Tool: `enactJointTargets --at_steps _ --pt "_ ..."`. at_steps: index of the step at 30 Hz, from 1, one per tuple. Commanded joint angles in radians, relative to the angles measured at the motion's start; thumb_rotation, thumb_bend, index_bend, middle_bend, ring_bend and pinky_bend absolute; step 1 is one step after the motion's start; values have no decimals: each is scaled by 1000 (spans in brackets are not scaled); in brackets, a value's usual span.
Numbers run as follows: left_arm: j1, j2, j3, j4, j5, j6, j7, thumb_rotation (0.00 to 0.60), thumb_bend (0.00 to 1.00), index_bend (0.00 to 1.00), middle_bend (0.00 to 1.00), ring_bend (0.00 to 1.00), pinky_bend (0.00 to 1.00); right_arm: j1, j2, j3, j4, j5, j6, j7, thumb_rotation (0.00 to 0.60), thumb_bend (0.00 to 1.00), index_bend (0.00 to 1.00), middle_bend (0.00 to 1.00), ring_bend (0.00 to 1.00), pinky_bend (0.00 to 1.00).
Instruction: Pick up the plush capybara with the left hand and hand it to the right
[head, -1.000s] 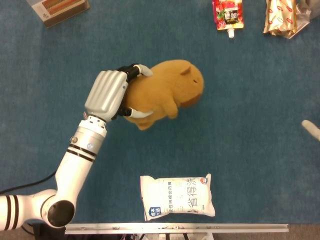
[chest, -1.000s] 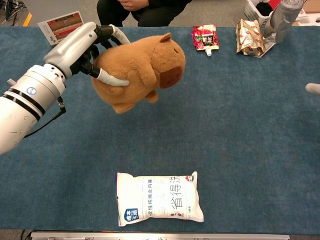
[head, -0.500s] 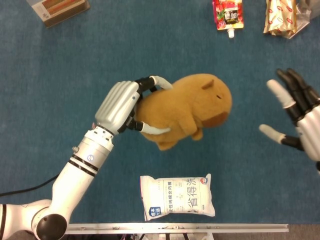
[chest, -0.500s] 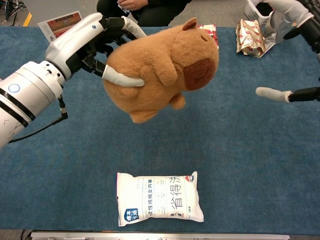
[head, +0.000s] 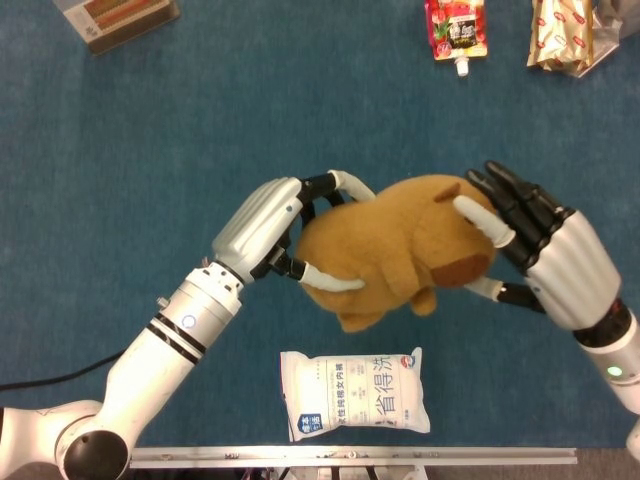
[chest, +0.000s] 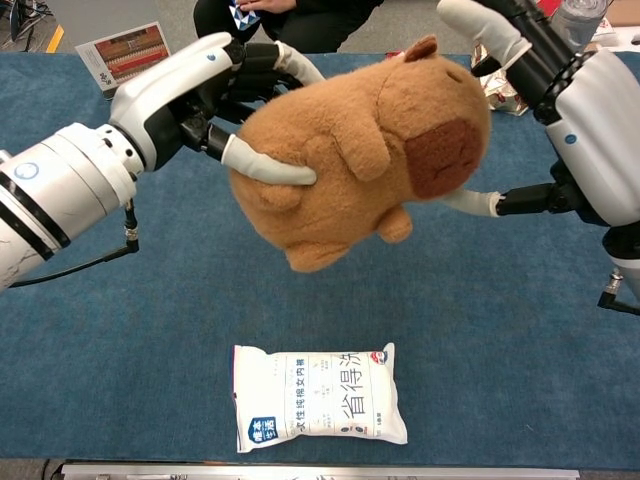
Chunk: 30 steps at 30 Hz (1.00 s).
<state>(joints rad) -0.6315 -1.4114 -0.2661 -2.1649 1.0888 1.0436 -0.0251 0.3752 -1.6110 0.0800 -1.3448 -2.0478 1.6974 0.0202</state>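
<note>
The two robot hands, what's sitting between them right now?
The plush capybara, lifted off the table. The left hand grips its rear; the right hand has its fingers spread at the head end. Both views show it.

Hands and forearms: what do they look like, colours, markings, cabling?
Both the left hand and right hand have ribbed silver backs, black fingers and white tips. Glossy white forearms; the left has black wrist rings, a small blue round mark and a black cable trailing beneath.
</note>
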Motion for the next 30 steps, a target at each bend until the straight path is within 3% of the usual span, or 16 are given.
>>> enactJointTargets --at_steps 1,8,12,16,19,30 --pt "-2 10 2 -11 -1 -10 -19 600 0 457 602 597 834 8 -8 -7 8 -1 -3 0 600 0 0 0 0 332" --pt "-6 42 -8 -37 -14 -49 -97 600 0 457 602 597 833 15 -27 -8 22 6 16 -21 600 0 0 3 26 400" --pt "-8 56 -11 -41 -21 -63 -131 600 0 457 602 597 833 18 -50 0 47 -2 62 -16 600 0 13 117 151 513" --pt "-10 65 -14 -44 -31 -79 -166 600 0 456 602 597 831 23 -79 7 86 -12 109 -5 600 0 230 292 318 628" --pt "-13 68 -15 -39 -30 -84 -179 600 0 454 602 598 830 27 -89 7 101 -9 125 4 600 0 340 380 410 660" --pt "-15 79 -12 -35 -39 -91 -222 600 0 433 592 590 825 33 -111 3 135 1 168 18 600 0 593 602 640 789"
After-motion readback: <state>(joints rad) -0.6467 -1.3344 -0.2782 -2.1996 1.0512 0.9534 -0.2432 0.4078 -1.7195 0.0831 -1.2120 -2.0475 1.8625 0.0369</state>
